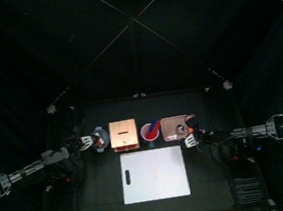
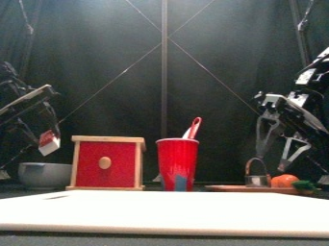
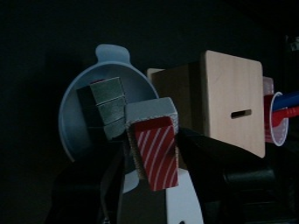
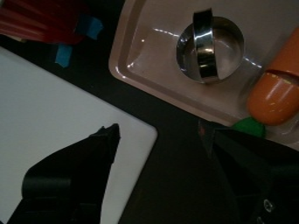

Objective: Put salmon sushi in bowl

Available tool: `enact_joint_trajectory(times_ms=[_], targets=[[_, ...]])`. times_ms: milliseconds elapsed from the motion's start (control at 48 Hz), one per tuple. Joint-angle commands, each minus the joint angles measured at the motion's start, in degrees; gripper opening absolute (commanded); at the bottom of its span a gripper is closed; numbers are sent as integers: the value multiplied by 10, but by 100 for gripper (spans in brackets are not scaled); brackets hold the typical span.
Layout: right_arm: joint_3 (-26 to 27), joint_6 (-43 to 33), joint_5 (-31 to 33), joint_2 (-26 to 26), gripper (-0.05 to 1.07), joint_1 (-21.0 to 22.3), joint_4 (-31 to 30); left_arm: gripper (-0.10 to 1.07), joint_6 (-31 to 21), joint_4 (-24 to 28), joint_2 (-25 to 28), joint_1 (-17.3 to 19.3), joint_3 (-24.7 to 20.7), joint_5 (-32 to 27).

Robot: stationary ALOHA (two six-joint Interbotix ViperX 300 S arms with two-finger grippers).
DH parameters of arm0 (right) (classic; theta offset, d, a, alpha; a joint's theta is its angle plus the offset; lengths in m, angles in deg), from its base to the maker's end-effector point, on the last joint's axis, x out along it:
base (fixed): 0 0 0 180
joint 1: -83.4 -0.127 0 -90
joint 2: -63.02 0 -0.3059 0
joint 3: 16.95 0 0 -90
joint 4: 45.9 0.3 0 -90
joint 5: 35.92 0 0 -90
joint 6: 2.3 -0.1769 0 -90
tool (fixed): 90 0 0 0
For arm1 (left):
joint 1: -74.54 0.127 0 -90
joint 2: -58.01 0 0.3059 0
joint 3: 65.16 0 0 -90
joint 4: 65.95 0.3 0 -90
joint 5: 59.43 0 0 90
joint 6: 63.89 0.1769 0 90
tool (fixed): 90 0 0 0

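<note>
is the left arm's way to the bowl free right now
Probably yes: the left end effector hangs just above the bowl with only the sushi between, and the box stands off to the side.

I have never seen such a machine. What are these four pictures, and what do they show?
This is a robot with two black arms at a small black table. One picture looks down from high above, one looks level from the table's front edge, and two come from cameras on the wrists.

On the table lie a flat white board, a wooden box with a red front, a red plastic cup, a small round grey bowl and a pinkish tray with a shiny metal cup.

The left gripper has a small red-and-white striped sushi piece at it, above the bowl; whether it grips it is unclear. The right gripper is open and empty, above the tray's edge.
</note>
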Motion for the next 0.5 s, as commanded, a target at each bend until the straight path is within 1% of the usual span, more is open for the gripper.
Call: enact_joint_trajectory(times_ms=[0,125,250,333,479], targets=[[7,0,-2,3,101,1,-1,101,2,1,2,6,-5,4],[8,2,-2,3,101,1,-1,102,3,3,2,4,-16,11],[11,2,-2,3,101,0,-1,102,15,19,-3,-4,-35,33],[11,2,-2,3,101,0,-1,102,20,18,-4,-12,-38,50],[11,4,-2,7,101,-2,0,102,22,18,-4,-15,-36,66]])
